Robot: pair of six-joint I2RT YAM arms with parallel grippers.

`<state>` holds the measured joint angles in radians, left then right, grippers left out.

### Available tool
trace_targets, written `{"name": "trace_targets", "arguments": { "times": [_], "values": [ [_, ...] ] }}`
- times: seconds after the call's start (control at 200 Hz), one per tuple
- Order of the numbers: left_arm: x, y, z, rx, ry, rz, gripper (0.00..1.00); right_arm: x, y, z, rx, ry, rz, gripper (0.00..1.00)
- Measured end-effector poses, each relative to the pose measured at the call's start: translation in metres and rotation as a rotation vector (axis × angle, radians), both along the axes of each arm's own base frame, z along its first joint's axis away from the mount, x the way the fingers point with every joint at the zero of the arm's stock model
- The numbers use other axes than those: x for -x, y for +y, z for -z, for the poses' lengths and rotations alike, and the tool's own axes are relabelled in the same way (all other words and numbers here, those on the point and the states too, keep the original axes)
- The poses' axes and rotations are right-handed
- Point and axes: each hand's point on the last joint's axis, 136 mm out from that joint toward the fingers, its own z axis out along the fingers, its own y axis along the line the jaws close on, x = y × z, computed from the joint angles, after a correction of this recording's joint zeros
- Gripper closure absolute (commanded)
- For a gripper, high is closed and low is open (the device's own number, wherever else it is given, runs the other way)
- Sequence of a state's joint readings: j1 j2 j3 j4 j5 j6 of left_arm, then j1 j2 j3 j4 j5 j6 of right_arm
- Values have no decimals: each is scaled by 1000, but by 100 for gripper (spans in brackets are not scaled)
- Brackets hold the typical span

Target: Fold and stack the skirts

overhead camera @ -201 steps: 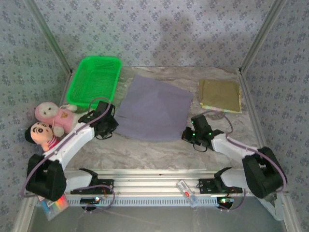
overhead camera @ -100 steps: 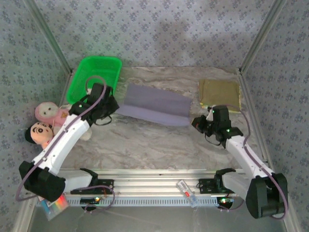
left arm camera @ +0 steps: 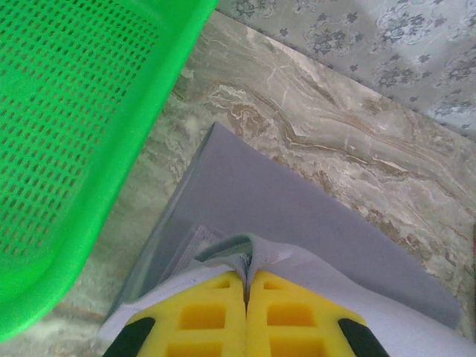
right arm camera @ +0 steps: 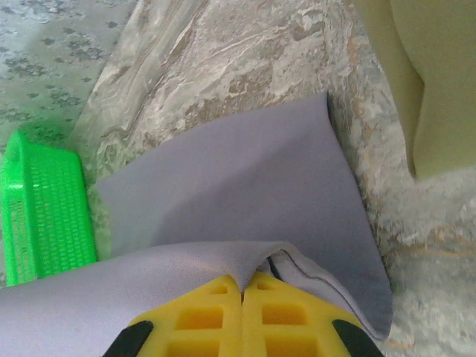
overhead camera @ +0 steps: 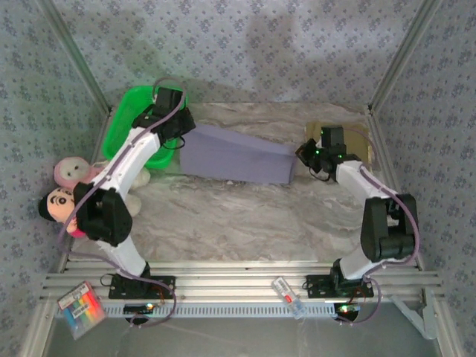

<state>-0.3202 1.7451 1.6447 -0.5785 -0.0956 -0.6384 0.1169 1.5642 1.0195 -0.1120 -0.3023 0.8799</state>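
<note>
I have the left fingers pressed together on one edge of the lavender-grey skirt; the left wrist view shows a thin fold of cloth pinched between the yellow pads. The right fingers are clamped the same way on the skirt's other end, with the fabric bunched into the seam between them. From above, the skirt lies across the far middle of the worktop as a long doubled band. Its upper layer slopes from the two gripped corners over the layer lying flat underneath. The left end sits just beside the green basket at the far left. The right end is near the olive-khaki skirt, which lies flat at the far right, apart from the lavender one. Two plush dolls sit at the left edge, nearer to me than the basket.
</note>
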Motion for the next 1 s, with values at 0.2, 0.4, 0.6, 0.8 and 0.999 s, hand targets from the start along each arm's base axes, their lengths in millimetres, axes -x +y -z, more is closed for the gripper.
{"name": "trace_targets", "arguments": {
  "times": [0.2,0.4,0.6,0.8,0.999],
  "values": [
    [-31,-6,27,-19,42,18,100,-23,-3,24,8,50,13,100],
    [-46,-8,56,-33,102,17,100,-36,-3,38,11,78,17,93],
    [-60,-12,59,-31,146,23,0,-39,-2,35,6,70,16,27],
    [-54,-26,42,31,149,81,0,-34,16,-7,73,-41,-30,0],
    [-24,-76,65,99,238,226,0,-23,75,-30,114,-130,-155,0]
  ]
}}
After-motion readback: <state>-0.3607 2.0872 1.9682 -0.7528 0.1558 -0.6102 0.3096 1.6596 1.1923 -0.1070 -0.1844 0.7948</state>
